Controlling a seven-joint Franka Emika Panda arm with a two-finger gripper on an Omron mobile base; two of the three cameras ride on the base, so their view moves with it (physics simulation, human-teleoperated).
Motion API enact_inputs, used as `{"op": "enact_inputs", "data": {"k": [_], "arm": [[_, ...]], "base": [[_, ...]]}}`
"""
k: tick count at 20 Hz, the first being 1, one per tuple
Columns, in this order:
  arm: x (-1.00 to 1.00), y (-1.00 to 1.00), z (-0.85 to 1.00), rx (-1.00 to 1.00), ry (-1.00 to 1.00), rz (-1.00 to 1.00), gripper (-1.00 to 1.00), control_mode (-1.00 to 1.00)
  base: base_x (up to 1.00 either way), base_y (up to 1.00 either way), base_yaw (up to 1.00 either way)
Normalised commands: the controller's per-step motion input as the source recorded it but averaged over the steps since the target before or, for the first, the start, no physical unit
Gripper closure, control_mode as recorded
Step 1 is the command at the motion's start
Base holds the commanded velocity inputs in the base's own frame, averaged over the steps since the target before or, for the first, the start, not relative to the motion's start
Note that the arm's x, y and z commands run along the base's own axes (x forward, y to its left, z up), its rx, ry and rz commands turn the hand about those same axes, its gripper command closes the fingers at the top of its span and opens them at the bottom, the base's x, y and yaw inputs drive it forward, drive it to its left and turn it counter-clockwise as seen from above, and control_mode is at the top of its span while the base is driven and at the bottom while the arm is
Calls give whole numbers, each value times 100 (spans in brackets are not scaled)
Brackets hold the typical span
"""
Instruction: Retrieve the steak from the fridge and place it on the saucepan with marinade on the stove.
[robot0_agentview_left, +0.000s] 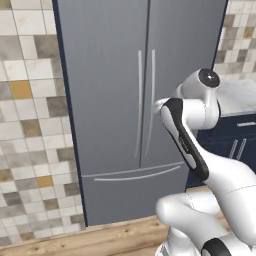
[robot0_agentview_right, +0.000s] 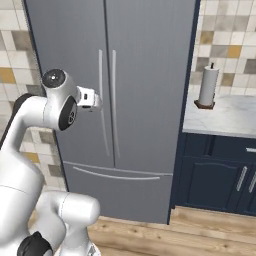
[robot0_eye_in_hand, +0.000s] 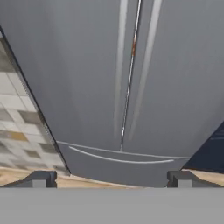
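In the left base view the fridge (robot0_agentview_left: 120, 100) stands closed, its two upper doors meeting at a pair of long vertical handles (robot0_agentview_left: 145, 102) above one drawer with a curved pull (robot0_agentview_left: 137, 176); tiled wall lies to its left, and to its right a strip of pale counter (robot0_agentview_left: 240, 97) tops dark blue cabinets (robot0_agentview_left: 235, 142). The white arm rises from the lower right, bends at a dark-banded elbow and reaches toward the handles, its hand end hidden behind the forearm. The right base view shows the same closed fridge (robot0_agentview_right: 130, 100) from the other side and adds one paper towel roll (robot0_agentview_right: 207, 86) standing upright on the counter (robot0_agentview_right: 225, 117), far right, over blue cabinets (robot0_agentview_right: 220, 175); here the arm comes from the lower left, and the gripper (robot0_agentview_right: 95, 101) points at the left door, just beside its handle, apart from it. The hand view looks along the gripper (robot0_eye_in_hand: 111, 179) at the two doors and drawer of the fridge (robot0_eye_in_hand: 87, 87); the two fingertips (robot0_eye_in_hand: 40, 179) stand wide apart with nothing between them. The steak cannot be seen with the doors closed
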Motion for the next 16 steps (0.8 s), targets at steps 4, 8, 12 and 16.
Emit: {"op": "enact_inputs", "data": {"k": [4,8,12,16], "arm": [[2,15,0,0,-19,0,-100,-100],[9,10,0,0,-19,0,-100,-100],[13,10,17,0,-20,-1,-100,-100],[11,11,39,2,-18,0,-100,-100]], "base": [[0,0,0],[0,0,0],[0,0,0],[0,0,0]]}}
